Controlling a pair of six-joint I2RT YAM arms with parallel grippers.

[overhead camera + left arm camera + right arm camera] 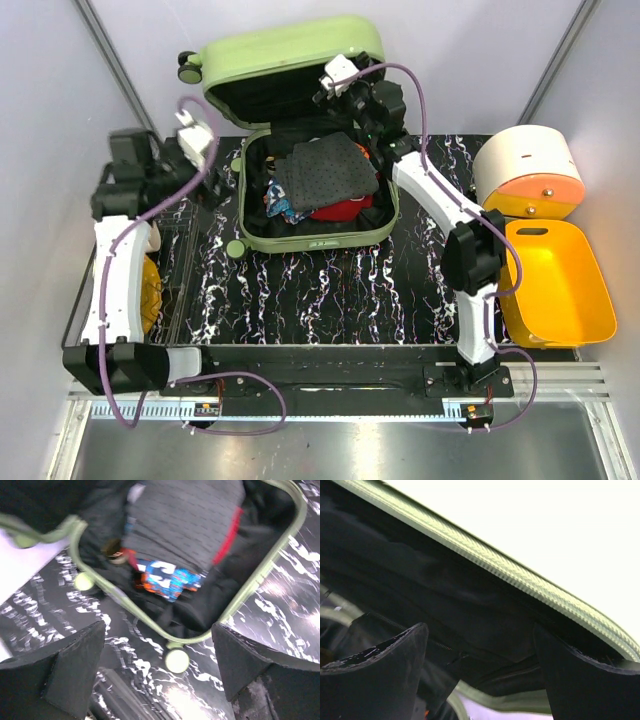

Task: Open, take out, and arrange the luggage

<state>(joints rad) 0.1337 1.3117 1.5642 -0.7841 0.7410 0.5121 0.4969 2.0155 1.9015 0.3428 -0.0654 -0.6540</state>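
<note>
Luggage (318, 238) sits open at the back of the worktop (330, 290), clothes (325, 170) inside. Left gripper (157, 627) gapes empty over its corner. Right gripper (480, 627) is spread wide, empty, by the raised half's rim.

A: Luggage (318, 238) lies open at the far middle. Its lid stands up behind, closing off the back.
B: Base mouth is reachable from above, though a grey garment (325, 170) covers most of it.
A: Right arm (430, 190) slants along the right rim, so that side is blocked.
B: Near table (330, 300) is bare between the arms. Yellow tray (560, 290) and white drum (525, 160) crowd the right edge.
</note>
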